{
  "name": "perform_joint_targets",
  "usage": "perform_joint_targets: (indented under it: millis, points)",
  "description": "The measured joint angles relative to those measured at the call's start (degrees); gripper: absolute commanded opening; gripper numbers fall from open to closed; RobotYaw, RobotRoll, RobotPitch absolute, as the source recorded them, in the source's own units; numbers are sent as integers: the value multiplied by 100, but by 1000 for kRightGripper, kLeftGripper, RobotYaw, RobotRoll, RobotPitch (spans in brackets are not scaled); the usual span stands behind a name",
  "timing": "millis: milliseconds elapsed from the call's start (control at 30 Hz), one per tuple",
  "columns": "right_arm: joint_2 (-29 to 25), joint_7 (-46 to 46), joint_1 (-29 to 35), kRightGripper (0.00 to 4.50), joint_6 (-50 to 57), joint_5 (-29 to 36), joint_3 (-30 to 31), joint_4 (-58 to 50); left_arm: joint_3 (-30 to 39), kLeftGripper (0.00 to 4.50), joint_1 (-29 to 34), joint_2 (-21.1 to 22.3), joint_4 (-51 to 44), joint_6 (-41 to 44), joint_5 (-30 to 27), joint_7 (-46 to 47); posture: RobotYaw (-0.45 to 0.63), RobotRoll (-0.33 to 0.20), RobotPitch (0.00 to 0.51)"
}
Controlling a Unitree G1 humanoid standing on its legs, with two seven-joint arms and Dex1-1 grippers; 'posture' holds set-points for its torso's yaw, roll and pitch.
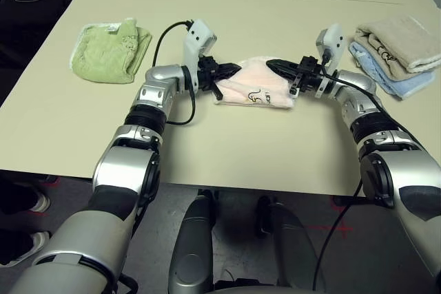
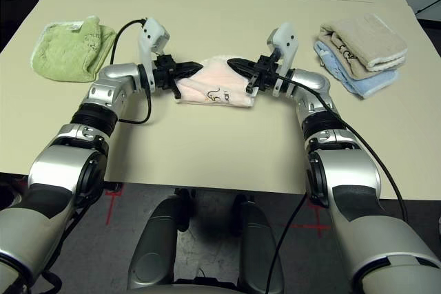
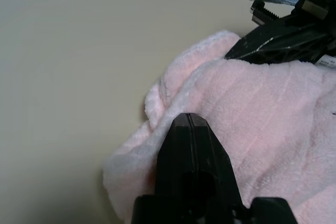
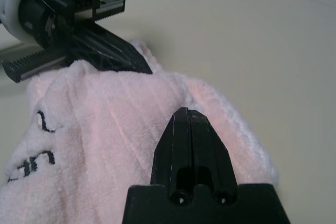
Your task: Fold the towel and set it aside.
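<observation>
so, from the head, the pink towel (image 1: 258, 87) lies folded mid-table between both claws. at the left wrist, the left claw (image 3: 190, 115) is together atop it; at the right wrist, the right claw (image 4: 190, 110) likewise. folding looks nearly finished; next, probably smooth, then shift it aside.
</observation>
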Motion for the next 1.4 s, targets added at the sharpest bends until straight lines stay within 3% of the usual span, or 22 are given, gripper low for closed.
perform_joint_targets:
  millis: [367,733,1000,1167,1367,1400]
  points:
    - [44,-491,48,0,-2,-113,13,172,-4,18,-130,-41,374,-185,149,212,122,0,260]
    - [14,-433,151,0,-143,-79,-55,190,-85,18,24,408,364,-312,248,-134,126,0,257]
    - [9,363,136,0,-118,567,-543,42,184,18,45,445,292,-718,137,-40,108,0,247]
    - [-87,595,101,0,137,958,-772,-414,448,18,62,473,-453,-691,-145,-39,114,0,242]
    - [-412,950,491,0,792,1360,-887,-1409,449,2090,722,750,-2003,94,-514,-427,112,0,239]
    - [-479,1042,647,508,942,1410,-878,-1617,436,2561,929,854,-2278,287,-571,-551,111,0,239]
